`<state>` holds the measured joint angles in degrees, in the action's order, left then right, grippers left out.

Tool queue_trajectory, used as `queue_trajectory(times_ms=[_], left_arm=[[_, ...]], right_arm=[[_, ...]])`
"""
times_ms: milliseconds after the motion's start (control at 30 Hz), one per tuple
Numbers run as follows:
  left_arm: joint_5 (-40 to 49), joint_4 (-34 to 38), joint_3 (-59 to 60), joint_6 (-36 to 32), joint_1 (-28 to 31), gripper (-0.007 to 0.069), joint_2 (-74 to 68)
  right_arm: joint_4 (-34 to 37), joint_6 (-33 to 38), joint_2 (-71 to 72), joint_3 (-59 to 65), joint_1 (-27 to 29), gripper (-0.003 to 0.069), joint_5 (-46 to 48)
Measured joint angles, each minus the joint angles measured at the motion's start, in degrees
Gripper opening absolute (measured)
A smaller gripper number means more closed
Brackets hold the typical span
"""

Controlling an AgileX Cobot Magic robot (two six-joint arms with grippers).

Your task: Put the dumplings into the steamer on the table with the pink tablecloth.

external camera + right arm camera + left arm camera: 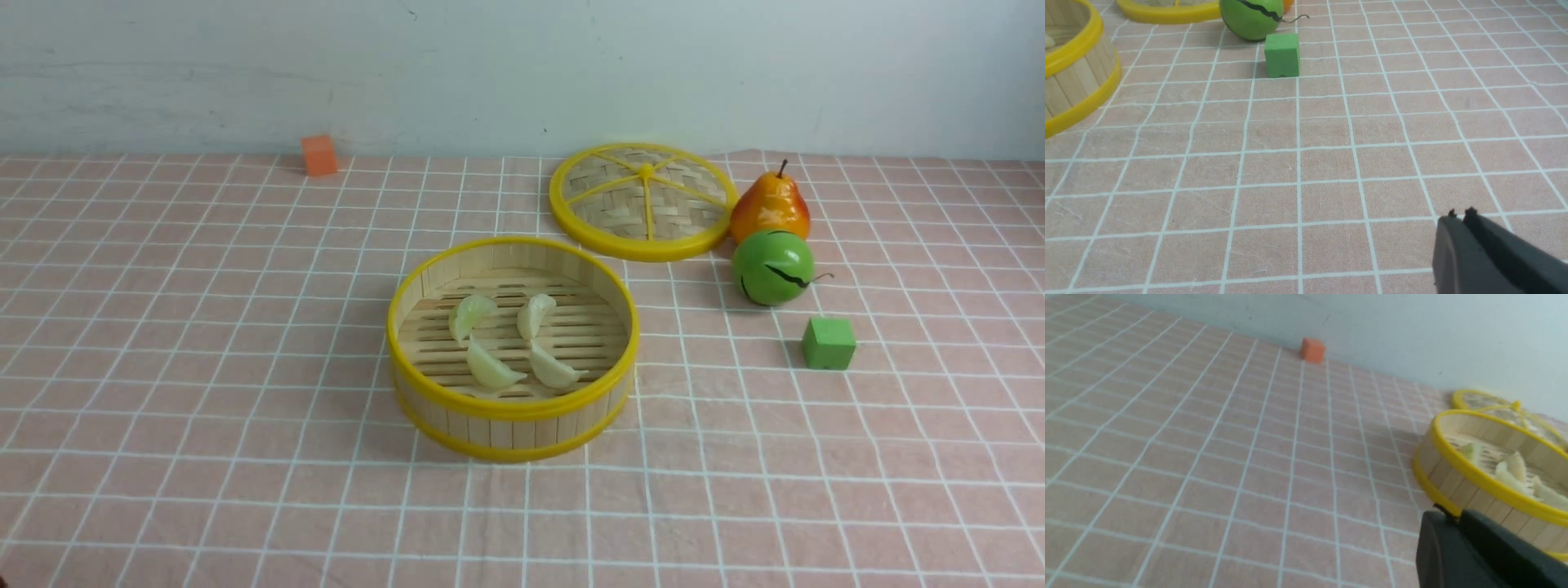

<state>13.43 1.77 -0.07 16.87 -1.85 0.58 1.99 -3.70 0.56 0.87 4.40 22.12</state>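
All four dumplings sit inside the steamer, dead center on the pink tabletop. Lid lies at about 1 o'clock from it, green cube at 3. Left hand and right hand are both pinched closed, holding nothing, hovering over bare cloth.

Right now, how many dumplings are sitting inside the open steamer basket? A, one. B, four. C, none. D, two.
B: the front view shows four dumplings lying on the slatted floor of the steamer, two toward the back and two toward the front, with none out on the pink tablecloth.
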Motion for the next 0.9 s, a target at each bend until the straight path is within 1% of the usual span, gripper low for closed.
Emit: queue_trajectory(times_ms=[33,67,133,300,900], left_arm=[[0.0,0.1,0.3,0.0,0.1,0.0019,0.0],[0.6,0.0,1.3,0.0,0.4,-0.0014,0.0],[1.2,-0.2,1.5,0.2,0.4,-0.0013,0.0],[7.3,-0.6,1.7,2.0,0.4,-0.0013,0.0],[7.5,-0.6,1.7,2.4,0.4,-0.0013,0.0]], right_arm=[[0.0,0.0,0.0,0.0,0.0,0.0027,0.0],[0.0,0.0,0.0,0.0,0.0,0.0031,0.0],[0.0,0.0,0.0,0.0,0.0,0.0032,0.0],[0.0,0.0,0.0,0.0,0.0,0.0034,0.0],[0.0,0.0,0.0,0.0,0.0,0.0057,0.0]])
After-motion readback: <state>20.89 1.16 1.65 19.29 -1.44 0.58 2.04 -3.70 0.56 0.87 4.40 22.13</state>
